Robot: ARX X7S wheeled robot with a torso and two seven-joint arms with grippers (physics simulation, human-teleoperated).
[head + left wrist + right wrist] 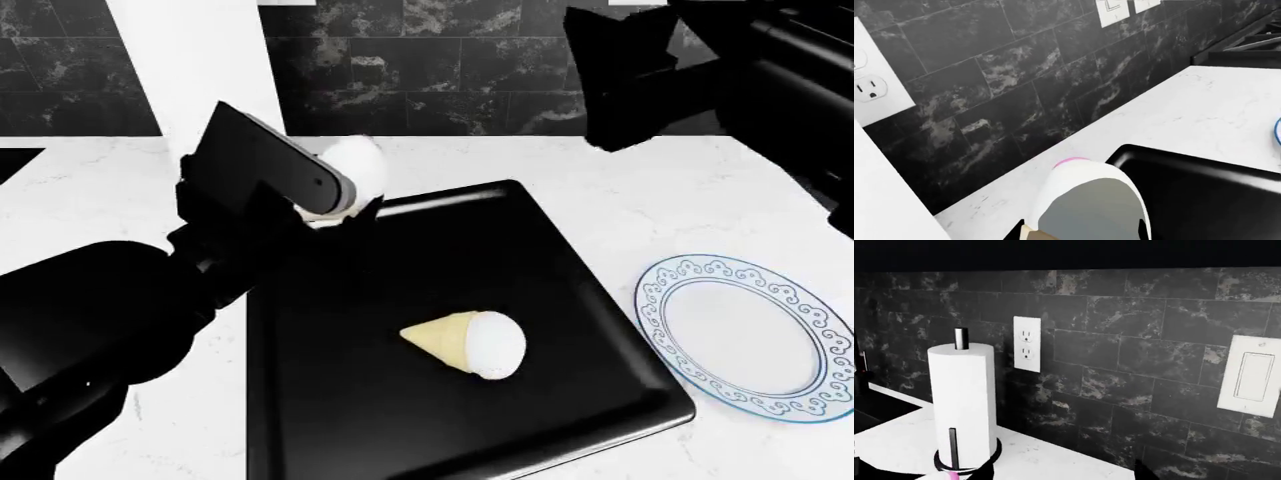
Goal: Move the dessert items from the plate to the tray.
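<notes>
Your left gripper [344, 205] is clamped on the second ice-cream cone [350, 172], holding it above the far-left corner of the tray [574, 300]; in the left wrist view the white scoop [1091, 200] fills the near field, with a sliver of tan cone at the fingers and the black tray corner just beyond it. I judge the step in hand to be the set-down: carry the cone a little further inward so it sits over the tray floor rather than its rim; lower until it nearly touches before you let go, since the rounded scoop will probably roll; keep it well apart from the first cone [467, 342], which already lies on its side near the tray's middle. The plate [741, 345] beside the tray's right edge is bare, so this looks like the last transfer. Your right gripper is open and empty. Beyond, the white marbled counter [627, 190] runs to a dark tiled wall [1134, 325] with outlets [1027, 344], a switch [1253, 376] and a paper-towel roll [963, 402] on its stand.
</notes>
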